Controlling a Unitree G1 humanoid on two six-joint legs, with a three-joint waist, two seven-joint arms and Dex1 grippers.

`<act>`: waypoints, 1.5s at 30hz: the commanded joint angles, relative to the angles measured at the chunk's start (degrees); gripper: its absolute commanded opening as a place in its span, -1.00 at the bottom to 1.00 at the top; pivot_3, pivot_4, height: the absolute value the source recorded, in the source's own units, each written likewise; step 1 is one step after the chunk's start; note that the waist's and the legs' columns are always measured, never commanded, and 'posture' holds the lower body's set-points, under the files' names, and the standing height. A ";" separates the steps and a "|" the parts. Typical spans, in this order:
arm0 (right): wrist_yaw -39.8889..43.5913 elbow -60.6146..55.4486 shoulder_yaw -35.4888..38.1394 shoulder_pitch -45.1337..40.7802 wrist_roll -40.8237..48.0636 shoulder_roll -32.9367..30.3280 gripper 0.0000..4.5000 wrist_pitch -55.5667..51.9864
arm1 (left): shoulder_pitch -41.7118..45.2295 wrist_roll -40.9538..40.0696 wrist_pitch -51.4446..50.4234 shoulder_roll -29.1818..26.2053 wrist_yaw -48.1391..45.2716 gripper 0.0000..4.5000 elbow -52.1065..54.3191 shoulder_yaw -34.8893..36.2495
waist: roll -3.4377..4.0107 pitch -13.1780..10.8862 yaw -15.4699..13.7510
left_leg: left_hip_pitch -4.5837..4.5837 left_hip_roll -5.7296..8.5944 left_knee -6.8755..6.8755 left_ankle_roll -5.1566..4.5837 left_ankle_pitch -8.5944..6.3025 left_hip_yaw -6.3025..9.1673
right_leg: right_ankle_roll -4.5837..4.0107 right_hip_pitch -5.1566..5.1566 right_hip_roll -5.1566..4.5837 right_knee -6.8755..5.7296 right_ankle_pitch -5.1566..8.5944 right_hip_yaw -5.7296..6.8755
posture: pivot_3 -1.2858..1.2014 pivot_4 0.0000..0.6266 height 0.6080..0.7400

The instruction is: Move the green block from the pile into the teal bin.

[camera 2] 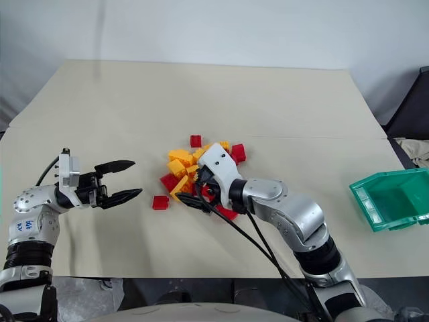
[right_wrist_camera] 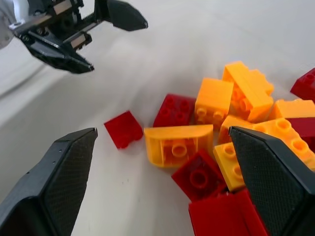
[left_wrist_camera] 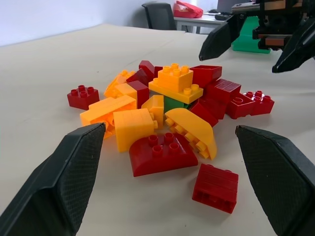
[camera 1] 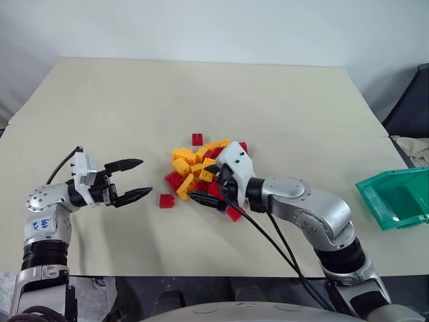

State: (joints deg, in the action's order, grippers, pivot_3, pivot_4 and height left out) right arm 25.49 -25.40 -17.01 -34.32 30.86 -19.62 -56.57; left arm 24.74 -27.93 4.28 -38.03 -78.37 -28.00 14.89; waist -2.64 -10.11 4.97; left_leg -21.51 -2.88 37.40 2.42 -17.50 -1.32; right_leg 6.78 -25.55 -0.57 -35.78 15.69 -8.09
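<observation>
So the desk [camera 1: 201, 87] is a plain beige top against a pale wall, with a seam line running across it, and in the left wrist view there's an office chair [left_wrist_camera: 160, 14] and another table behind it. The green block [left_wrist_camera: 173, 103] is barely a sliver of green, buried mid-pile [camera 1: 201, 168] under an orange-yellow brick near the desk's middle, while the teal bin [camera 1: 395, 198] sits empty at the right edge. Left hand [camera 1: 134, 180] is spread wide just left of the pile, right hand [right_wrist_camera: 162, 191] is spread wide too, over the pile's near side.
</observation>
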 commanded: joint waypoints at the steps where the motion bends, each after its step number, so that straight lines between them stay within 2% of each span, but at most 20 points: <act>1: 0.23 -4.06 1.54 -1.27 -0.24 -1.16 0.91 -0.55 | -0.09 -1.39 0.31 0.22 0.28 1.00 1.17 1.39 | 0.00 0.00 0.04 | 0.00 0.00 0.00 0.00 0.00 0.00 | 0.00 0.00 0.00 -0.01 0.00 0.00 | 0.03 -0.52 1.00; 12: -1.58 -6.46 4.77 -0.13 -1.56 -3.76 0.91 -0.88 | -1.61 -1.69 0.18 1.09 1.12 1.00 2.66 1.68 | 0.00 0.00 0.01 | 0.00 0.00 -0.01 0.00 0.00 0.00 | 0.00 0.00 0.00 0.01 0.00 0.00 | 0.03 -0.52 1.00; 22: -3.71 -5.15 7.89 2.63 -7.38 -5.08 0.95 5.29 | -2.97 -1.98 0.11 1.55 2.06 1.00 3.77 1.79 | 0.00 0.00 -0.05 | 0.00 0.00 -0.01 0.00 0.00 0.00 | 0.00 0.00 0.00 0.02 0.00 0.00 | 0.03 -0.52 1.00; 29: -2.35 -5.61 12.91 4.72 -5.24 -7.79 0.95 0.24 | -3.07 -2.22 0.16 1.75 2.46 1.00 3.87 1.78 | 0.00 0.00 -0.10 | 0.00 0.00 -0.02 0.00 0.00 0.00 | 0.00 0.00 0.00 0.03 0.00 -0.01 | 0.03 -0.52 1.00; 31: -0.37 -6.38 13.62 6.88 -5.34 -9.84 0.88 2.16 | -2.94 -2.23 0.20 1.76 2.46 1.00 3.66 1.76 | 0.00 0.00 -0.15 | -0.01 0.00 -0.02 0.00 0.00 0.00 | 0.00 0.01 0.00 0.06 0.00 -0.01 | 0.03 -0.52 1.00; 36: -0.42 -6.84 14.63 10.08 -7.93 -9.90 0.88 9.53 | -2.82 -2.22 0.33 1.97 2.74 1.00 3.56 1.74 | 0.00 0.00 0.08 | 0.01 0.01 -0.04 -0.01 0.00 -0.03 | 0.00 0.01 0.01 0.07 0.00 -0.03 | 0.03 -0.52 1.00; 39: -2.88 -5.70 14.44 11.50 -11.21 -8.61 0.88 14.51 | -2.75 -2.14 0.33 2.15 2.93 1.00 3.55 1.68 | 0.00 0.00 0.04 | 0.04 0.00 -0.06 -0.01 0.00 -0.03 | 0.00 0.01 0.04 0.04 0.00 -0.03 | 0.03 -0.52 1.00; 42: -9.60 -2.12 11.29 12.33 -23.48 -8.39 0.88 27.46 | -2.99 -2.28 0.24 2.43 3.45 1.00 3.92 1.81 | 0.00 0.00 -0.10 | 0.03 0.02 -0.04 -0.01 0.00 -0.03 | 0.00 0.01 0.03 0.05 0.00 -0.04 | 0.03 -0.52 1.00; 45: -14.96 1.60 8.35 11.94 -32.93 -8.70 0.88 31.29 | -3.53 -2.35 0.12 2.59 3.90 1.00 4.49 1.81 | 0.00 0.00 -0.10 | 0.02 0.06 -0.03 -0.01 0.00 -0.06 | 0.01 0.02 -0.01 0.09 0.00 -0.07 | 0.03 -0.52 1.00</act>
State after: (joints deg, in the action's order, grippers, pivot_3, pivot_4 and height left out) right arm 13.86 -24.61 -6.99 -21.86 4.54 -27.85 -29.20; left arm 21.82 -28.98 4.25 -35.68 -74.87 -25.44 15.44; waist -2.64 -10.11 4.86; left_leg -21.48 -2.82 37.37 2.41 -17.51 -1.39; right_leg 6.79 -25.53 -0.58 -35.69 15.68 -8.17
